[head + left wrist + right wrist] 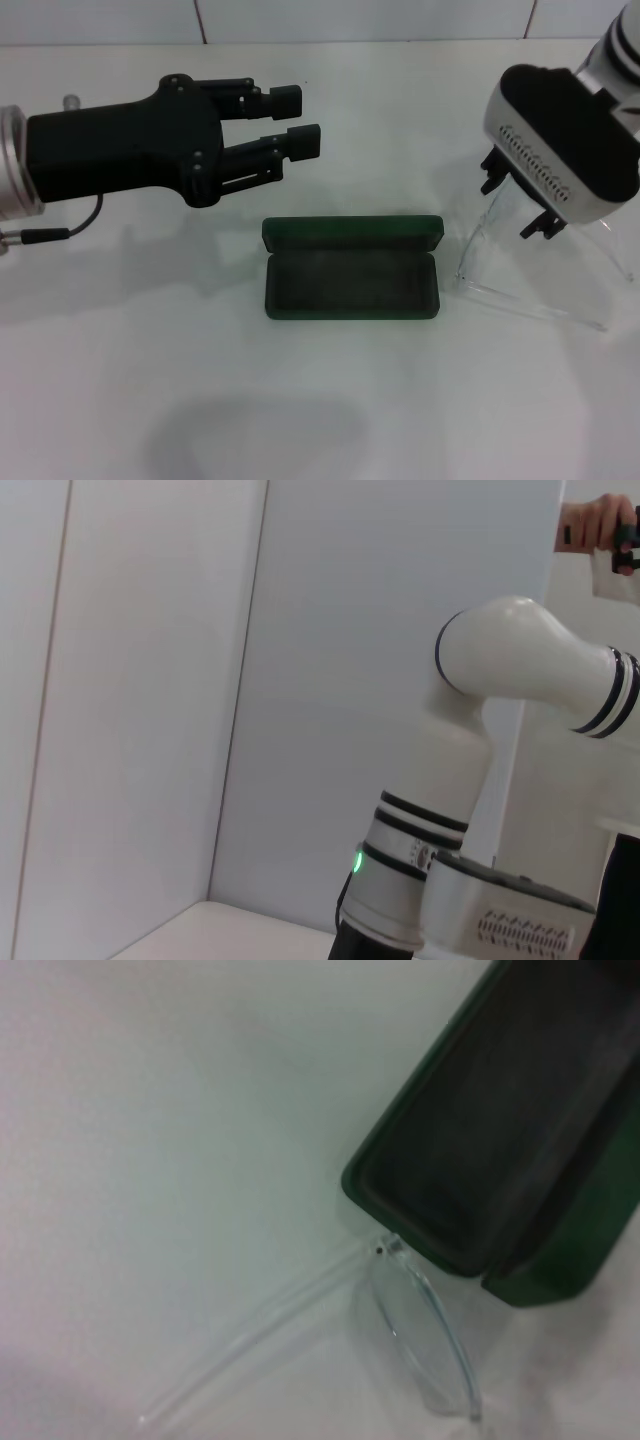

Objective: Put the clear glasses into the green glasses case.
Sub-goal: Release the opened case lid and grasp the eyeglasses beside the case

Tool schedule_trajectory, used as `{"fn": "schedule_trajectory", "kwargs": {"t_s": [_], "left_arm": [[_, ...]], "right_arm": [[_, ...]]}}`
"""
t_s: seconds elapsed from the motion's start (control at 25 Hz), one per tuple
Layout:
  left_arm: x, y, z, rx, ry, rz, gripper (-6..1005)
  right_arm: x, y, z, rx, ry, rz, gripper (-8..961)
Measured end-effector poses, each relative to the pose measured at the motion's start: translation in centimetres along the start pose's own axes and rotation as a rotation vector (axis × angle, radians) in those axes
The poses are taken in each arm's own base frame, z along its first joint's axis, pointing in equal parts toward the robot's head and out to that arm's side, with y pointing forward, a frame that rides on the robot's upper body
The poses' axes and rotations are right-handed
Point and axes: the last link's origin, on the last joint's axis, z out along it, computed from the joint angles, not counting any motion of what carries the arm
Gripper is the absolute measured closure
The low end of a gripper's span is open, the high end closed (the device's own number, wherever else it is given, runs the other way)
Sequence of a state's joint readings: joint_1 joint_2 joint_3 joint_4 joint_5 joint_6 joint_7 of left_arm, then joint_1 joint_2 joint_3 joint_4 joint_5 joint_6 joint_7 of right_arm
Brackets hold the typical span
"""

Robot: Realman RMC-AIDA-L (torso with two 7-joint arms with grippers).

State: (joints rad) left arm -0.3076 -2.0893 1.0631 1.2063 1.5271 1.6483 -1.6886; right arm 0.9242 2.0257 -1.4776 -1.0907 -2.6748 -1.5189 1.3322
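The green glasses case (352,272) lies open at the centre of the head view, its lid folded back toward the upper side and its dark lined tray facing up, which leaves it ready to receive something from above. The clear glasses (520,270) sit on the white bench (300,400) just beside the case's right end, lens edge near the case and one long arm trailing toward the lower right; the right wrist view shows the hinge corner of the glasses nearly touching the case's corner. The right pincer (520,205) hangs directly over the glasses at the right of the frame, its dark fingers pointing down toward the lens, apparently lined up for a grasp; whether they are spread or closed I cannot tell, since the wrist housing covers most of them. The left pincer (295,120) is held in the upper left, well apart from the case, fingers spread with nothing between them. Nothing stands between glasses and case; only the case's raised near wall must be cleared
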Motion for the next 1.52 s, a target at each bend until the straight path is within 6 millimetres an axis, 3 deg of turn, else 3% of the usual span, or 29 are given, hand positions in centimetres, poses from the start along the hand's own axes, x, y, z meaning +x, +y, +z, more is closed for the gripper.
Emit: {"fn": "schedule_trajectory", "kwargs": {"t_s": [0.56,1.08,1.32,1.52], "left_arm": [[-1.2,-0.1,-0.4,0.008,0.057,-0.026,551],[-1.7,-0.1,-0.6,0.017,0.06,-0.029,552],[-1.5,-0.4,-1.1,0.041,0.088,-0.034,553],[-1.7,-0.5,-1.3,0.049,0.104,-0.049,553]], "right_arm": [[-1.4,-1.6,2.2,0.002,-0.05,-0.026,321],[-1.7,-1.2,3.4,-0.049,-0.048,-0.054,437],[-1.5,-0.9,3.5,-0.068,-0.041,-0.049,679],[-1.1,-0.8,3.4,-0.068,-0.022,-0.038,732]]}}
